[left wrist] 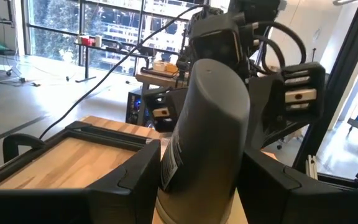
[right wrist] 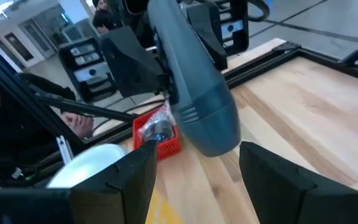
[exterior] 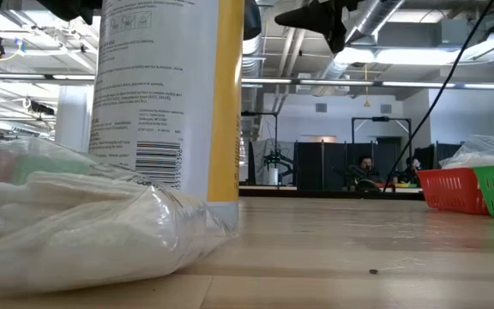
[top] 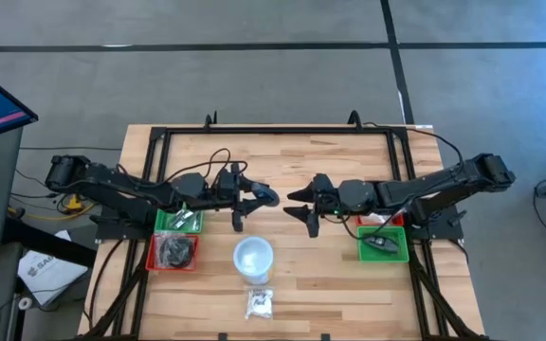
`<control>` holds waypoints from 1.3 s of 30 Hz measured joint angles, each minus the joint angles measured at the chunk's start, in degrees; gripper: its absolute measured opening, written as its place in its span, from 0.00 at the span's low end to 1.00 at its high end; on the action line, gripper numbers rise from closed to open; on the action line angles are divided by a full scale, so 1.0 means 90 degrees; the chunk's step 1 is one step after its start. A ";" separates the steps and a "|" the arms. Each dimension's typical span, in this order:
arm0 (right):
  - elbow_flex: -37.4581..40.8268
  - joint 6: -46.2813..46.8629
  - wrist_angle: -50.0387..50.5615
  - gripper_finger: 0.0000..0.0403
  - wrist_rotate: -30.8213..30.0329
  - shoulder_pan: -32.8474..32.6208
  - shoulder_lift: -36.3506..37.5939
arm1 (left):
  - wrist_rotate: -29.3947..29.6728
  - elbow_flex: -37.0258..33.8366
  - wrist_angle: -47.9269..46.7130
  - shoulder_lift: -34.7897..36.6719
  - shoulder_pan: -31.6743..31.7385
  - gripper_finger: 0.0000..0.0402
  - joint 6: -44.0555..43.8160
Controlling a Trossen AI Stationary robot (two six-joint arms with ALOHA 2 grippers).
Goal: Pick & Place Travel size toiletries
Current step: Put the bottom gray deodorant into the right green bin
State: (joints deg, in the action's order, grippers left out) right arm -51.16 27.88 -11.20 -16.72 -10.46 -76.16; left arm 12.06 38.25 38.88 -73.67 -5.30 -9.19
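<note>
High view caught what I judged a hand-over step. The left tool (top: 250,201) was closed on a dark grey, round-ended plastic bottle (top: 267,196), held in the air above the wooden bench (top: 349,170), on the far side of the white round cup (top: 253,258). The right tool (top: 303,206) faced it just beyond the bottle's free end, fingers spread wide and empty. Next, the right tool would need to advance, straddle the bottle and close before the left let go. Both arms reached level toward each other above the bench; how firmly the bottle sat was hard to judge.
</note>
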 joint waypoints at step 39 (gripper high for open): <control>0.0000 -0.2631 -0.0656 0.62 0.0233 0.0134 -0.0561 | -0.0715 0.1199 -0.0017 -0.1339 0.0063 0.42 0.0041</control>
State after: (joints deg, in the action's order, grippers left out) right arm -51.16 4.20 -17.10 -14.62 -9.26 -81.21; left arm 5.63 49.04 38.73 -85.72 -4.73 -8.82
